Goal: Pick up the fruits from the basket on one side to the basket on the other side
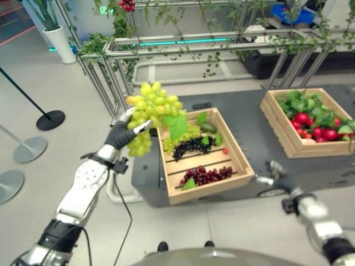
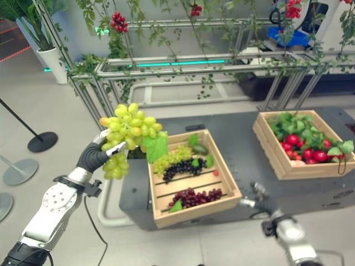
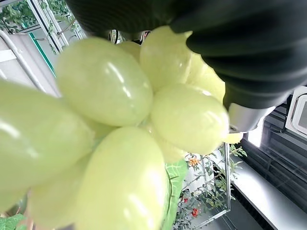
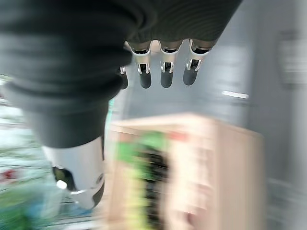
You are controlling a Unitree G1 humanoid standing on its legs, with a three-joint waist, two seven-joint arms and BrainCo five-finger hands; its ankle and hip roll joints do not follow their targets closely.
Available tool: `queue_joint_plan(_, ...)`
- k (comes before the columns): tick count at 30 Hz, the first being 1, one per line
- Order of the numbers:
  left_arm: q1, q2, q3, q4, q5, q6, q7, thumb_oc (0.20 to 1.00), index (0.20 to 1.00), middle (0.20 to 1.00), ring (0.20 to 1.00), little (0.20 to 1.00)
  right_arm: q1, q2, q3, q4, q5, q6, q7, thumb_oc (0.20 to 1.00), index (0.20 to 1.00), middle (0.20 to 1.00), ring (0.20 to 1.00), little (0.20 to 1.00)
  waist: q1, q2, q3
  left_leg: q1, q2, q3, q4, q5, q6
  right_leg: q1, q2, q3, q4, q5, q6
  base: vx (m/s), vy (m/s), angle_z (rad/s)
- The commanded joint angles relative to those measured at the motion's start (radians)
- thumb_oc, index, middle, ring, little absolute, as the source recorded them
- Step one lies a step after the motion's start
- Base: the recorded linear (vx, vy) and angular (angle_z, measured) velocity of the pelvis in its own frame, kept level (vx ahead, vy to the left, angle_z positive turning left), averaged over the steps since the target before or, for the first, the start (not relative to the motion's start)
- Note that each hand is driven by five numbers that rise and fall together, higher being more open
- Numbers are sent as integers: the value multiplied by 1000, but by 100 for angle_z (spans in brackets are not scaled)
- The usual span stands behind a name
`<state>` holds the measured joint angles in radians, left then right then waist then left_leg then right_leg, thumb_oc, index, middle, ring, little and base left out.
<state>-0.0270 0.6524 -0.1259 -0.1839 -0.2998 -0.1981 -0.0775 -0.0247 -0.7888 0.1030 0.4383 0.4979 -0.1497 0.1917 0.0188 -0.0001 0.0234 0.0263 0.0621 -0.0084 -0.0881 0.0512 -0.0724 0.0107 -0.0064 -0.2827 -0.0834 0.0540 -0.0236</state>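
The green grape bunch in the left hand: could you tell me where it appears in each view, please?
Left eye view: green grape bunch, upper left of centre, above the near crate's left corner.
Right eye view: left of centre, held by the left hand.
Left wrist view: close up, across most of it.
Right wrist view: cannot tell.
Shared landmark: the near crate.

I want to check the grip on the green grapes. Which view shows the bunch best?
The left eye view: the whole green grapes bunch shows, gripped in the left hand beside the crate. The right eye view shows much the same. The left wrist view has a few grapes very close; the right wrist view shows none in a hand.
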Motion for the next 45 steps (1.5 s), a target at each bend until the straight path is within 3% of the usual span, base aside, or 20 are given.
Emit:
queue_joint_plan(1, -20, 62, 38, -73, -64, -94, -17, 200, 200, 200, 200, 200, -67, -96, 10, -107, 208, -23, 109, 1000, 1000, 1000, 1000, 1000, 22, -46, -46, 46, -56, 28, 1, -52, 22, 12, -72, 45, 52, 1, 133, 0, 0, 0)
queue_joint_plan(6, 5, 86, 31, -72, -79, -96, -36, 200, 200, 200, 200, 200, -212, -224, 88, -297, 416, -4, 196, 1000, 1000, 1000, 1000, 1000, 37, -57, -65, 51, -62, 31, 1, -54, 24, 19, -75, 47, 46, 4, 139, 0, 0, 0)
queue_joint_plan(13, -36, 84, -16, -46, -81, -94, -33, 200, 200, 200, 200, 200, -514, -161, 291, -345, 534, 0, 179, 1000, 1000, 1000, 1000, 1000, 54, -67, -77, 62, -63, 40, 1, -60, 29, 25, -75, 58, 45, 6, 139, 5, 8, -3)
queue_joint_plan(15, -50, 74, -35, -39, -84, -92, -26, 200, 200, 200, 200, 200, -606, -134, 373, -371, 542, 4, 175, 1000, 1000, 1000, 1000, 1000, 59, -71, -80, 67, -63, 43, 1, -62, 31, 28, -76, 64, 43, 7, 138, 0, 9, -8)
queue_joint_plan(21, -87, 51, -59, -37, -79, -93, -15, 200, 200, 200, 200, 200, -714, -40, 474, -400, 530, 10, 171, 1000, 1000, 1000, 1000, 1000, 64, -71, -84, 74, -66, 52, 1, -66, 35, 31, -75, 75, 44, 6, 137, -6, 11, -5)
queue_joint_plan(26, -113, 54, -73, -41, -73, -95, -14, 200, 200, 200, 200, 200, -777, -19, 557, -394, 498, 31, 185, 1000, 1000, 1000, 1000, 1000, 68, -72, -86, 75, -67, 53, 1, -65, 37, 32, -76, 81, 43, 9, 136, -5, 3, -2)
queue_joint_plan(32, -148, 62, -89, -45, -66, -103, -16, 200, 200, 200, 200, 200, -842, -36, 655, -427, 474, 53, 226, 1000, 1000, 1000, 1000, 1000, 69, -73, -88, 74, -69, 54, 1, -62, 36, 33, -76, 84, 40, 12, 136, -15, 2, -2)
queue_joint_plan(38, -172, 69, -105, -49, -51, -106, -19, 200, 200, 200, 200, 200, -854, -16, 671, -446, 479, 54, 238, 1000, 1000, 1000, 1000, 1000, 67, -73, -90, 70, -71, 53, 1, -59, 36, 32, -78, 85, 34, 18, 138, -10, 0, 0)
queue_joint_plan(45, -185, 92, -109, -60, -34, -109, -29, 200, 200, 200, 200, 200, -864, -62, 741, -477, 464, 100, 292, 1000, 1000, 1000, 1000, 1000, 63, -76, -91, 61, -73, 59, 1, -57, 38, 23, -80, 96, 26, 32, 139, -12, 1, -1)
